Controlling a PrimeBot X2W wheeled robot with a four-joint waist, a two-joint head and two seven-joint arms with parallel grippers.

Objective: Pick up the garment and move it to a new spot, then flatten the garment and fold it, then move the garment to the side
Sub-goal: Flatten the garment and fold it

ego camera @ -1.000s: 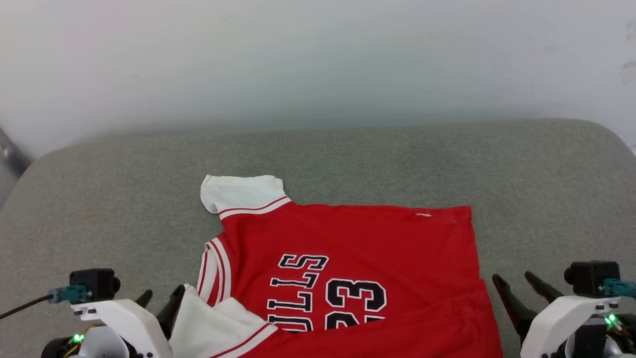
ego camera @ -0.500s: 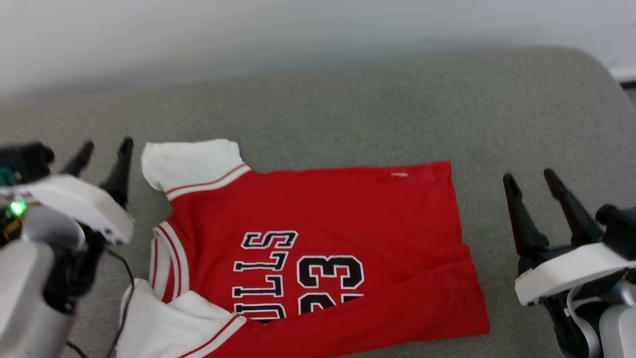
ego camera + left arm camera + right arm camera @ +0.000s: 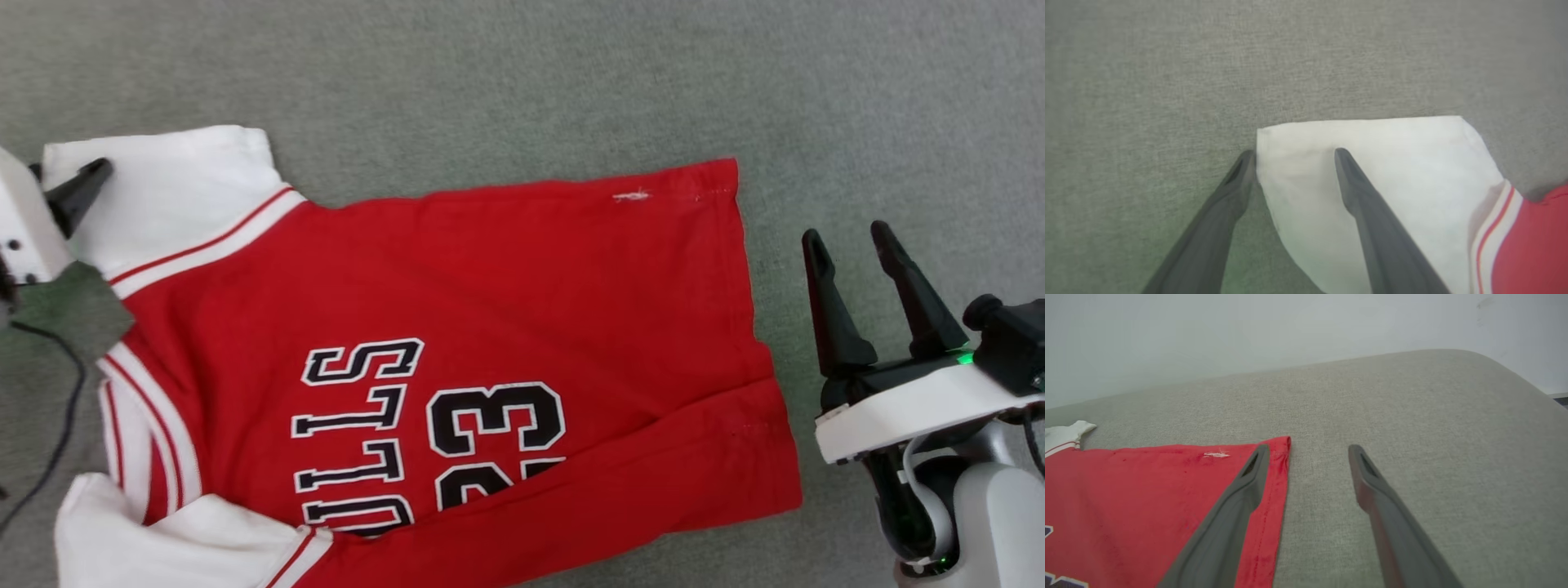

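The garment, a red jersey with white sleeves and black lettering, lies sideways on the grey cushion. Its near long edge is folded over the lower part of the lettering. My left gripper is open over the corner of the far white sleeve: one finger is at the sleeve's edge, the other above the white cloth. In the head view one of its fingertips shows at the left edge. My right gripper stands open just right of the hem. In the right wrist view its left finger overlaps the red hem corner.
The grey cushion stretches bare beyond the jersey and to its right. A pale wall stands behind the cushion's rounded far edge. A black cable hangs from my left arm beside the collar. The near white sleeve lies crumpled at lower left.
The head camera has tilted down and closer, so the jersey looks larger. My left gripper has moved forward from beside the near sleeve to the far sleeve. My right gripper has moved forward beside the hem.
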